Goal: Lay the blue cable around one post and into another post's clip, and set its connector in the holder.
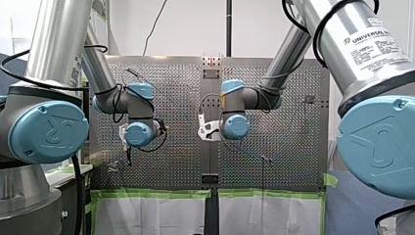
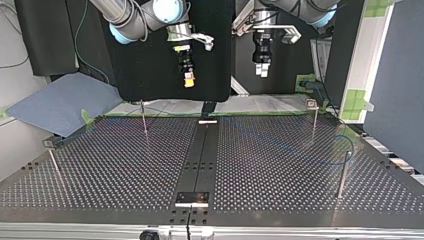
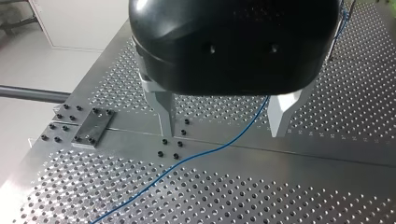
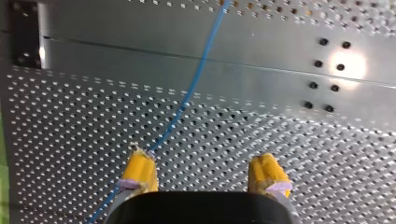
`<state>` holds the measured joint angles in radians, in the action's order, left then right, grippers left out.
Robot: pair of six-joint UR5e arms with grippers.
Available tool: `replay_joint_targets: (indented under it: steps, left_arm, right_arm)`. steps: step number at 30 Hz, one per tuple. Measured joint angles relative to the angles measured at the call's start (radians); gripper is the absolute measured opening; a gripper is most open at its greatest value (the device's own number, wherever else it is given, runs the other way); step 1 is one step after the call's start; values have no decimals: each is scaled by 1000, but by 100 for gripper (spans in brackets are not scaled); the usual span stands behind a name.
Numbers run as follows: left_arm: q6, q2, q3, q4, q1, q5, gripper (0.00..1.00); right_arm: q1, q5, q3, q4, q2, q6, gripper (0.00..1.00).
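Across the perforated desk (image 2: 125,165), a plain strip (image 2: 202,150) runs down the middle from the arms' edge to the opposite edge. Above the arms' edge hang my left arm (image 2: 300,7), at the top view's right, and my right arm (image 2: 125,15), at its left. Both are held well clear of the surface.

My left gripper (image 3: 223,134) has its two metal fingers spread wide, with nothing held between them. My right gripper (image 4: 203,162) has its yellow-padded fingers apart and empty as well.

Four thin posts (image 2: 144,120) stand upright on the desk, one toward each corner.

The blue cable (image 3: 205,151) lies slack on the desk. It crosses the middle strip below my left gripper, under the gap between the fingers. In the right wrist view it passes just beside one yellow pad without being pinched. In the top view it bends close to the corner post (image 2: 343,172) at the desk's edge on that view's right. Whether it goes round that post I cannot tell.

A small black plate (image 3: 95,126) sits bolted on the strip near one end.
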<state>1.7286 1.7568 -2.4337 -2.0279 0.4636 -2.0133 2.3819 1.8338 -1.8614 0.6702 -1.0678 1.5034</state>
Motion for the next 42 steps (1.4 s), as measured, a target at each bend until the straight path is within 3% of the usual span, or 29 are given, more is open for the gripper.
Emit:
replay_joint_targets:
  steps: [17,42]
  left_arm:
    - [2,0,0,-2,-10,-1,98]
    - [5,0,0,0,-14,-3,98]
  right_arm:
    - [11,-3,1,-13,8,1,100]
    - [12,-4,0,-18,8,3,100]
